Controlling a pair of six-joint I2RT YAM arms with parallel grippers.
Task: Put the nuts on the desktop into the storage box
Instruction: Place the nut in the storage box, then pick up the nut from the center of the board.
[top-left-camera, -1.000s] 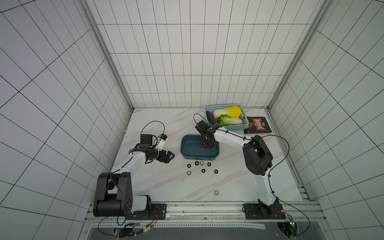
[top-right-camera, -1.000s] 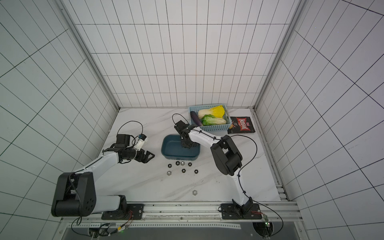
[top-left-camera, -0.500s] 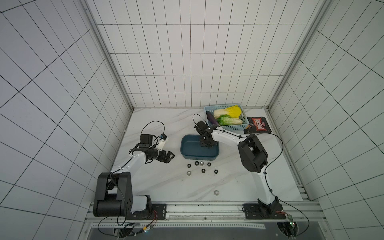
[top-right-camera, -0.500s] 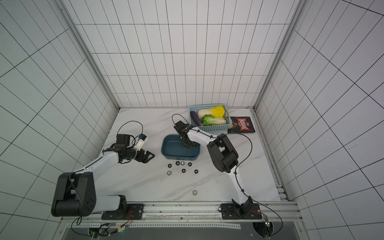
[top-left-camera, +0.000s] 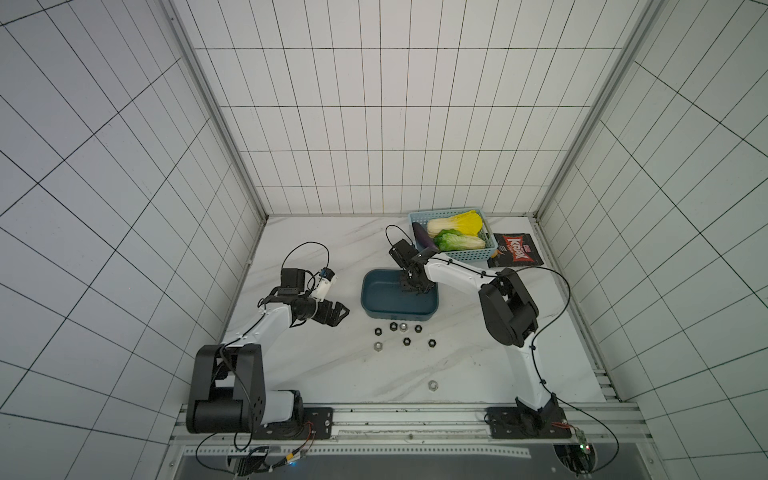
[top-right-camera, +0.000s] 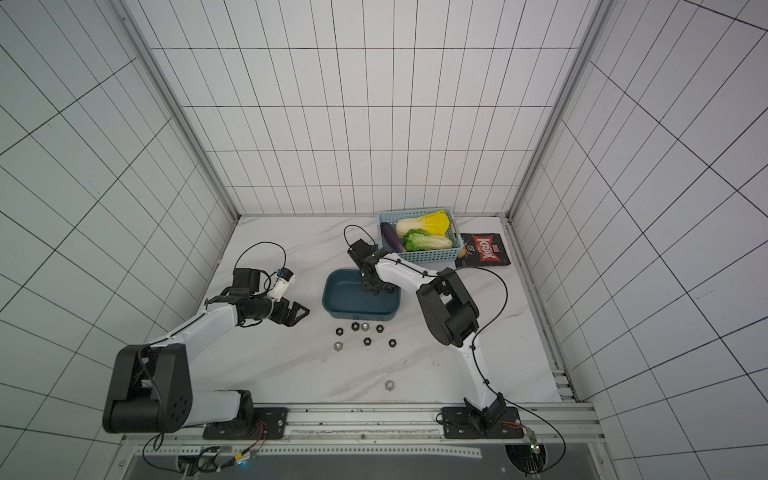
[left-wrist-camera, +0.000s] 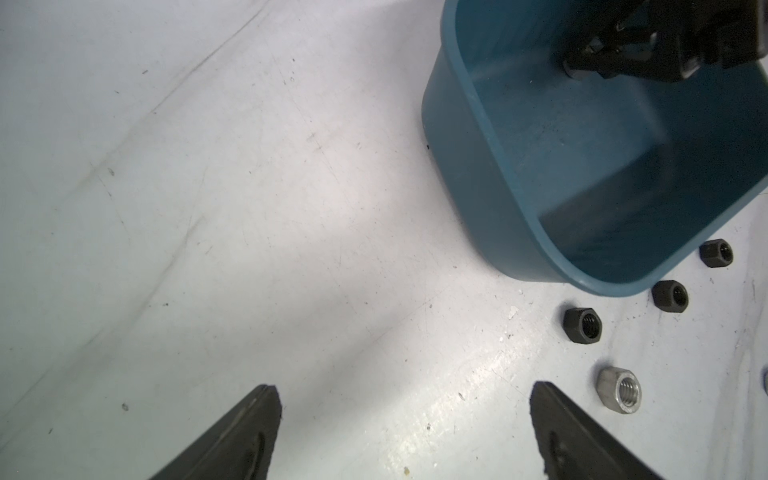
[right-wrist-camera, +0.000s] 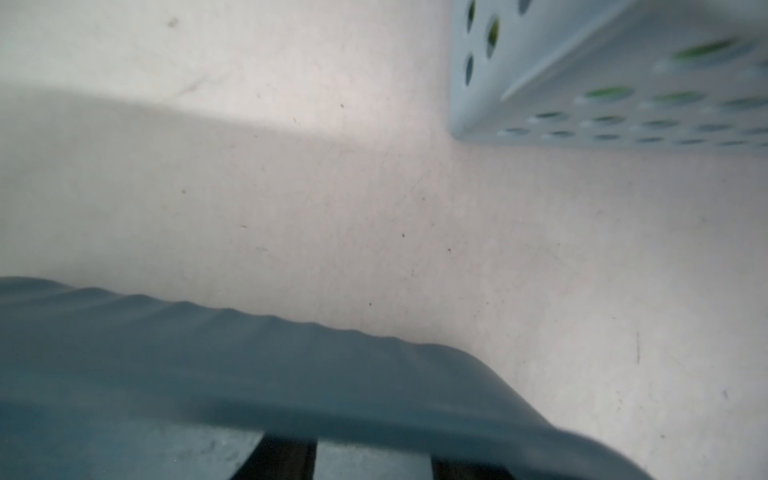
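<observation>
A white marble-patterned desk (left-wrist-camera: 249, 208), finely scratched with a soft sheen, carries a smooth, solid-walled teal plastic storage box (left-wrist-camera: 469, 174), matt black nuts (left-wrist-camera: 582, 325) and a bright, threaded silver metal nut (left-wrist-camera: 619, 390); the pale blue basket (right-wrist-camera: 561, 54) is perforated plastic.

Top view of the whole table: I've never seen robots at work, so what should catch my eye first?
Mid-desk sits a dark teal storage box, with the right gripper dipped into it. Just in front of the box, black and silver nuts lie scattered on the white desktop, while the left gripper hovers wide open beside the box. At the back, a light blue basket of bright vegetables stands out.
</observation>
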